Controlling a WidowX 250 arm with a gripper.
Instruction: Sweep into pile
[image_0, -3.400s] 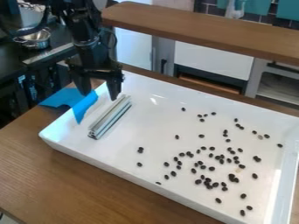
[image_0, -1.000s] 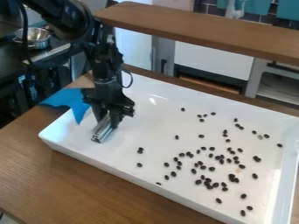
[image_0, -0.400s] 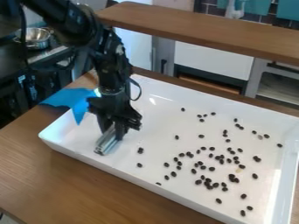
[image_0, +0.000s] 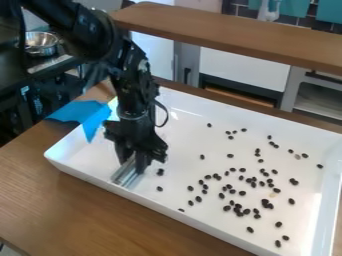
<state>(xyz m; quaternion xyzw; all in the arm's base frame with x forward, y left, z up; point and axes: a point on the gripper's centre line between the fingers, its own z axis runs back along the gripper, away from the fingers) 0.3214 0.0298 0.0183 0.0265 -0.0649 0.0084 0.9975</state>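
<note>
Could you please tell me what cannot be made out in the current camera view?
In the camera view:
Metal bar: upper part hidden behind the gripper.
White tray: near corner cut off by the bottom edge.
Robot arm: cut off by the top edge.
Pale bit near the dark beans: too small to identify.

Camera view: raised at the 6 o'clock side of the table (image_0: 73, 215), faces 12, slants down. Mid-close range; most of the tray (image_0: 180, 140) in frame, cut off at 3 and 5 o'clock. Arm (image_0: 130, 75) enters from 11, shelf (image_0: 227, 35) beyond the tray at 1.
</note>
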